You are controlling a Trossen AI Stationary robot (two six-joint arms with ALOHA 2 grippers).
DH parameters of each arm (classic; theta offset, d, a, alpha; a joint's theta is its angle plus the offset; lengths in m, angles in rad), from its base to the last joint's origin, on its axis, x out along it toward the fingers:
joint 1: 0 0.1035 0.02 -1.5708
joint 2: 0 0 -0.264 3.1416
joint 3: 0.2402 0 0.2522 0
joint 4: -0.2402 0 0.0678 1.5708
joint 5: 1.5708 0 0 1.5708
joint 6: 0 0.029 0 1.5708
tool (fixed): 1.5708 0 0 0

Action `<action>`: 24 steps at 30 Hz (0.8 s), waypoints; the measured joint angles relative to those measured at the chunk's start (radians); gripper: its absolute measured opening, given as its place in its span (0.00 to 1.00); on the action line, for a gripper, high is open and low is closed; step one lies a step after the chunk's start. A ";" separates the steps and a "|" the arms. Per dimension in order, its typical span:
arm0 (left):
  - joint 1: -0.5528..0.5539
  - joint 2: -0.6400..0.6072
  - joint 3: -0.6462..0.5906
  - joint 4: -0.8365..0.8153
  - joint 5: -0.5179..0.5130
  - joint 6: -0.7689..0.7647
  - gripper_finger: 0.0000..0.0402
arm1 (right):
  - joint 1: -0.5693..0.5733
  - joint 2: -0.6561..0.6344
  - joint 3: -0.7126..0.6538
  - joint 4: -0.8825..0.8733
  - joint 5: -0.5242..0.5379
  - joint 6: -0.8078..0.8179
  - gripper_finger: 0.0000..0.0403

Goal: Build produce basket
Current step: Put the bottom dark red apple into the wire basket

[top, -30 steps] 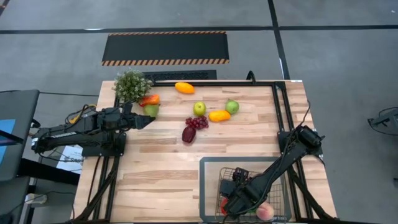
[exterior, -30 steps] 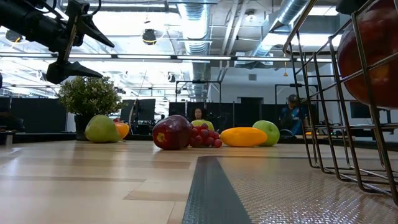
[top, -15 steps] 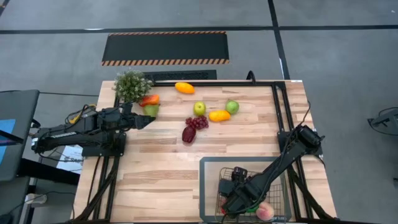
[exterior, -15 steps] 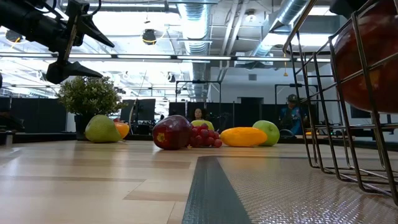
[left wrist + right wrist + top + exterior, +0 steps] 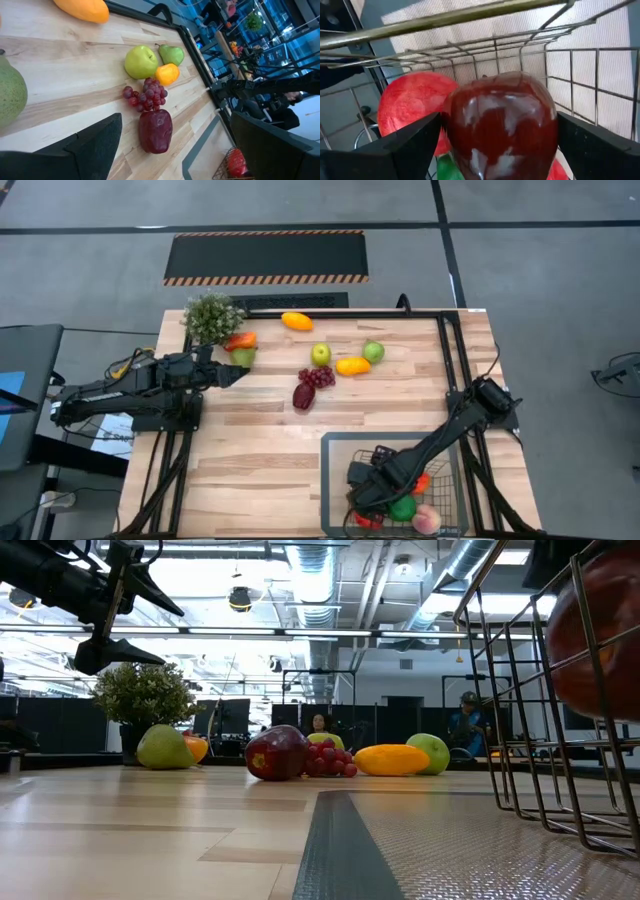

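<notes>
Right gripper (image 5: pixel 362 488) sits inside the basket (image 5: pixel 336 442), fingers spread wide around a dark red apple (image 5: pixel 500 125); left gripper (image 5: pixel 240 370) released, beside the pear (image 5: pixel 243 357).

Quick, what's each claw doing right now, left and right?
Left claw: open, empty, beside the green pear.
Right claw: open inside the basket, a dark red apple between its fingers, not gripped.

Bright, even overhead lighting; ceiling-lamp glare in the low view; soft shadows; blurred near foreground.
</notes>
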 joint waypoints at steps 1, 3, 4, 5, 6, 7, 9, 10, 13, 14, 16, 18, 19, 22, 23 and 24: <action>0.000 0.000 0.000 0.000 0.000 -0.001 0.90 | -0.002 0.000 0.000 -0.002 0.000 -0.001 0.99; 0.000 0.000 0.000 0.000 0.000 -0.002 0.90 | -0.007 -0.009 -0.001 -0.006 0.000 -0.015 0.99; 0.000 0.000 0.000 0.000 0.000 -0.002 0.90 | -0.008 -0.015 -0.001 -0.005 -0.001 -0.017 0.99; 0.000 0.000 0.000 0.000 0.000 -0.002 0.90 | -0.010 -0.024 -0.001 -0.004 0.000 -0.019 0.99; 0.000 0.000 0.000 0.000 0.000 -0.002 0.90 | -0.013 -0.032 -0.001 -0.005 0.000 -0.024 0.99; 0.000 0.000 0.000 0.000 0.000 -0.002 0.90 | -0.017 -0.042 -0.001 -0.003 0.000 -0.028 0.99; 0.000 0.000 0.000 0.000 0.000 -0.003 0.90 | -0.023 -0.068 -0.001 -0.001 0.003 -0.028 0.99; 0.000 0.000 0.000 0.000 0.000 -0.003 0.90 | -0.027 -0.086 -0.001 0.000 0.005 -0.031 0.99; 0.000 0.000 0.000 -0.010 -0.001 -0.004 0.90 | -0.041 -0.136 0.000 0.000 0.024 -0.029 0.99; 0.000 0.000 0.000 -0.015 -0.003 -0.006 0.90 | -0.042 -0.145 0.000 -0.010 0.027 -0.027 0.99; 0.000 0.000 0.000 -0.022 -0.015 -0.010 0.90 | -0.042 -0.151 0.000 -0.029 0.029 -0.027 0.99; 0.000 0.000 0.000 -0.024 -0.027 -0.021 0.90 | -0.041 -0.148 0.000 -0.031 0.024 -0.027 0.99; 0.000 0.000 0.000 -0.025 -0.033 -0.023 0.90 | -0.041 -0.145 0.000 -0.021 0.010 -0.026 0.99; 0.000 0.000 0.000 -0.027 -0.044 -0.023 0.90 | -0.040 -0.135 0.000 0.007 -0.023 -0.024 0.99; 0.000 0.000 0.000 -0.027 -0.046 -0.023 0.90 | -0.040 -0.133 -0.001 0.012 -0.024 -0.019 0.99; 0.000 0.000 0.000 -0.027 -0.046 -0.023 0.90 | -0.040 -0.129 0.000 0.019 -0.025 -0.018 0.99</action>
